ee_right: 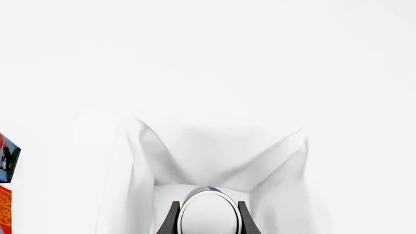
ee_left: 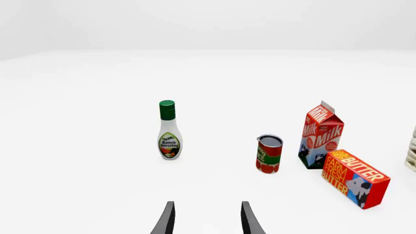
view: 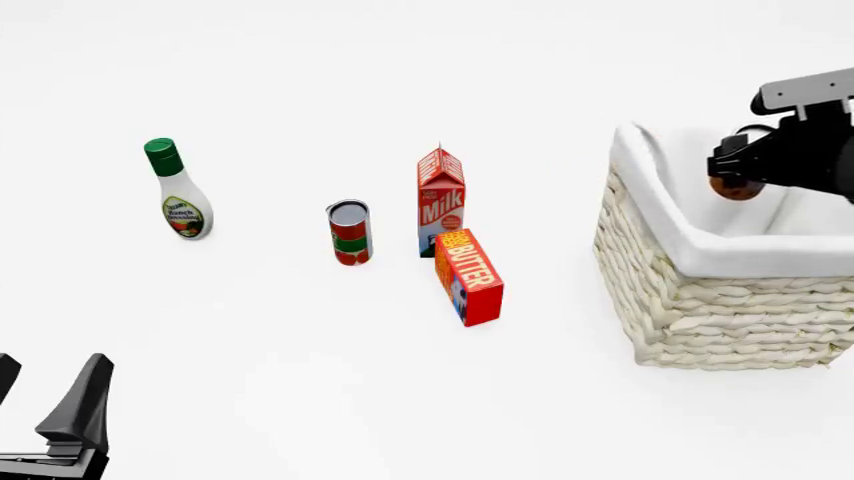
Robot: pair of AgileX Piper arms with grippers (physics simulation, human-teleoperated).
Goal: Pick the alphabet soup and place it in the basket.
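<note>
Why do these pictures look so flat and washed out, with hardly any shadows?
Front view: even light, white table, only faint shadow by the pale woven wicker basket. Left wrist view: sharp labels, no glare on the white ranch dressing bottle. Right wrist view: white lining and the silver-topped can nearly merge.

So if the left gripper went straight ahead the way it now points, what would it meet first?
Probably nothing: the open left gripper aims through the gap between the green-capped white ranch dressing bottle and the red-and-green labelled can. Bare white table lies ahead, though depth is hard to judge.
</note>
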